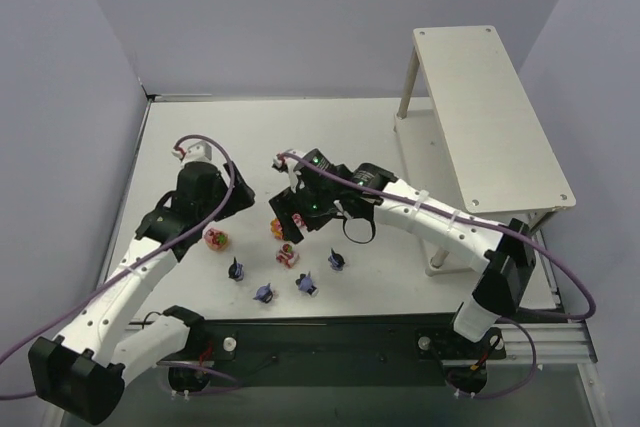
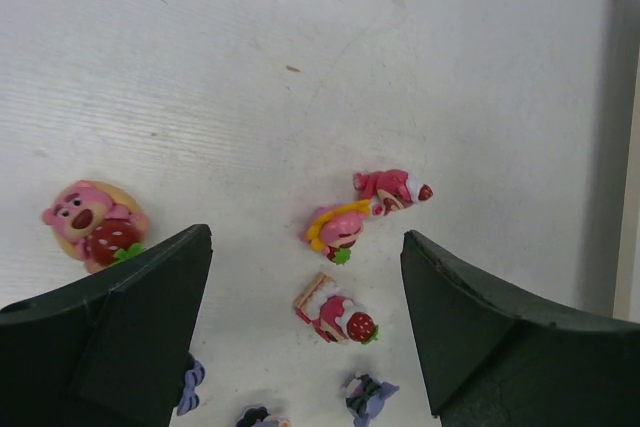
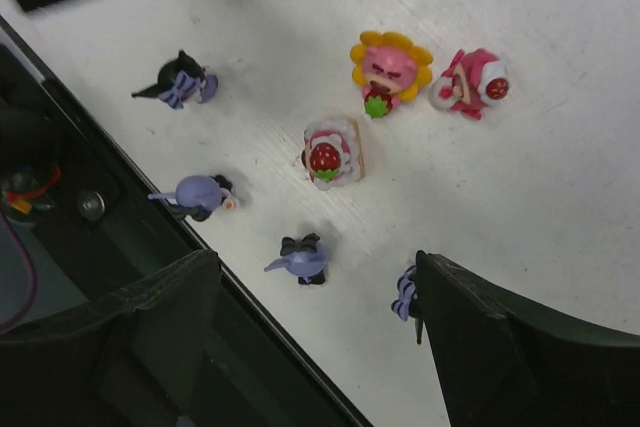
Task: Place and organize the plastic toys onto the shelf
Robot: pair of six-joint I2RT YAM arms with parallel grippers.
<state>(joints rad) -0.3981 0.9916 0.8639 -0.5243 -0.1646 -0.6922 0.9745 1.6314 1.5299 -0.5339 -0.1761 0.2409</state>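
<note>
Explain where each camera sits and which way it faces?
Top external: above and behind, looking down on the shelf and toys; the left arm and right arm show.
Left wrist: on the left arm, facing down at pink toys; its dark fingers show.
Right wrist: on the right arm, facing down at toys by the table's near edge; its fingers show.
Both wrists see the sunflower figurine.

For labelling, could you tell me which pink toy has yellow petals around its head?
The sunflower figurine, beside the red-and-white one; no other pink toy has petals.
</note>
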